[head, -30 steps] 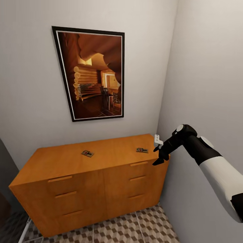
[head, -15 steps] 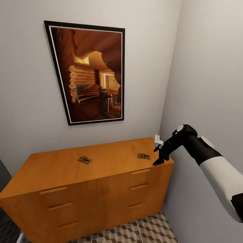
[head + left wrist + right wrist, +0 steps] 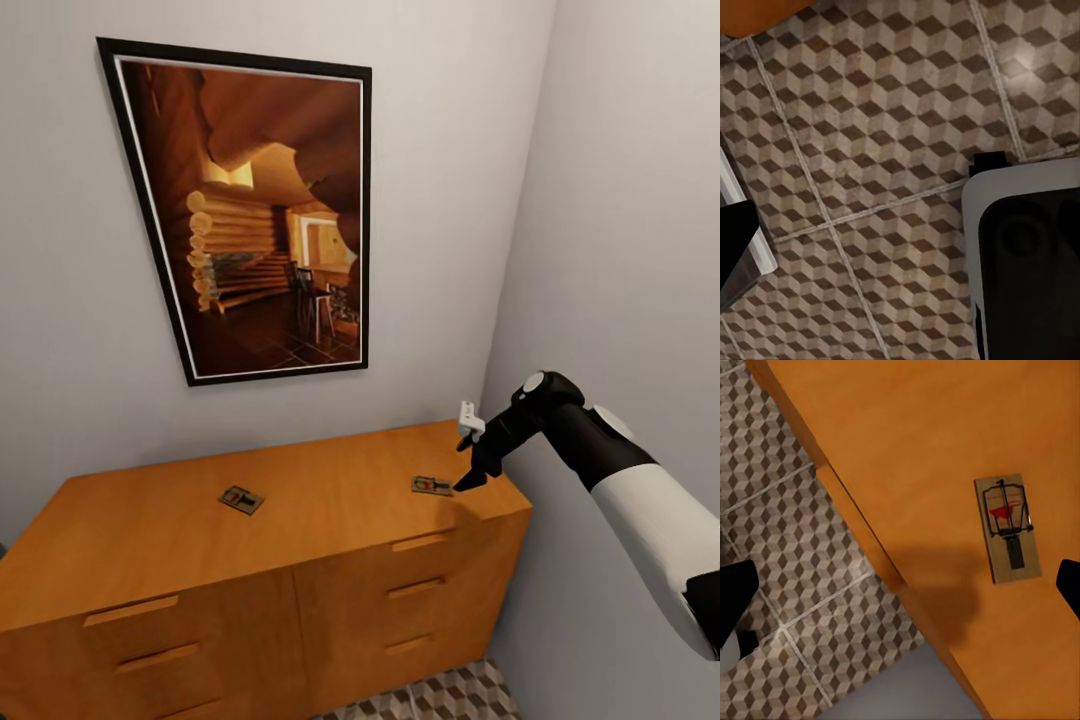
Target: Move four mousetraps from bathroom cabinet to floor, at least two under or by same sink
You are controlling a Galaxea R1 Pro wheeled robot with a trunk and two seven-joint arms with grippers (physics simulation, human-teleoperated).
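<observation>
The orange-brown cabinet [image 3: 330, 505] stands against the wall, and two mousetraps lie flat on its top. One mousetrap [image 3: 241, 499] is left of the middle. The other mousetrap [image 3: 432, 486] is near the right end and appears in the right wrist view [image 3: 1009, 529] with a red part under its wire. My right gripper [image 3: 470, 478] hangs open just right of that trap, a little above the top, its fingers far apart and holding nothing. In the left wrist view a dark finger [image 3: 735, 247] of the left gripper hangs over the cube-patterned bathroom floor [image 3: 885, 135].
A large framed picture [image 3: 270, 210] hangs above the cabinet. A grey side wall [image 3: 620, 250] stands close behind my right arm at the cabinet's right end. My own white and black base [image 3: 1027, 255] is on the floor tiles [image 3: 787, 555] in front of the cabinet.
The camera has moved closer to the cabinet, so the whole view has shifted. My right gripper now hangs over the cabinet's right end beside the trap instead of in front of its edge.
</observation>
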